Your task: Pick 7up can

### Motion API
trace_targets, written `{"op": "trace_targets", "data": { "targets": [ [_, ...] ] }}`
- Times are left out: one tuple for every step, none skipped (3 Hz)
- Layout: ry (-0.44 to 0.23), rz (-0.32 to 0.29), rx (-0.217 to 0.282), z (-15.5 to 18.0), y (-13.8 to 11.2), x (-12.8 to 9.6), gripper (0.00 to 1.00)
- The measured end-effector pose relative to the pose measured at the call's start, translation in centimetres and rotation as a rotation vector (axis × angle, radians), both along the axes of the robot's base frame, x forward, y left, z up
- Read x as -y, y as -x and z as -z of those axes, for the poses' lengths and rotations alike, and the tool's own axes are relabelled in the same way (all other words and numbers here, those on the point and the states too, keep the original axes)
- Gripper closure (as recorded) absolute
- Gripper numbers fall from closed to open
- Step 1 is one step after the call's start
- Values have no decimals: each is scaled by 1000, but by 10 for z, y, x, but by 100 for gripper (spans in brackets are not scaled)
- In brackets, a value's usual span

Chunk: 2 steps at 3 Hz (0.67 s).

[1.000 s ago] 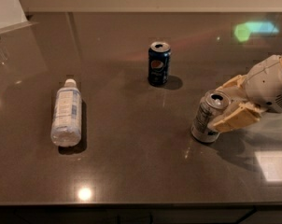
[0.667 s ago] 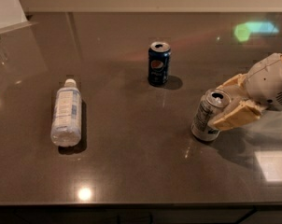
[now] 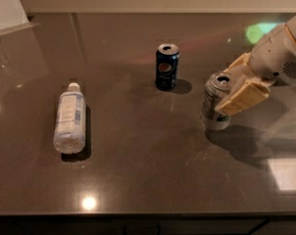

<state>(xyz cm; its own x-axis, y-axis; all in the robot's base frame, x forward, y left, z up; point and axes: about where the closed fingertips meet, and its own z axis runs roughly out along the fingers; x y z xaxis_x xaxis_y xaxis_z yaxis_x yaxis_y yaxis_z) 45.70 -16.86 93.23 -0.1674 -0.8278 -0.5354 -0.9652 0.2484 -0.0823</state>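
Note:
The 7up can (image 3: 211,107), silver-white with dark markings and a silver top, is at the right of the dark table (image 3: 148,170). It is slightly tilted, with its shadow lying below and to the right of it. My gripper (image 3: 221,93) reaches in from the right and is shut on the can, one tan finger (image 3: 243,99) in front of it and the other behind. The can appears raised a little off the table.
A dark blue Pepsi can (image 3: 166,66) stands upright to the left of and behind the 7up can. A clear plastic water bottle (image 3: 69,119) lies on its side at the left. A white object (image 3: 6,6) sits at the back left corner.
The 7up can has risen in the gripper's hold and now sits higher, with its shadow apart from it. The Pepsi can and the bottle have not moved.

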Motion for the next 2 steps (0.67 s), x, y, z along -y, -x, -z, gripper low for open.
{"op": "trace_targets", "data": {
  "targets": [
    [22,-13,16,-29,-10,-7,100],
    [24,-35,48,-61,-16,-15,100]
  ]
}}
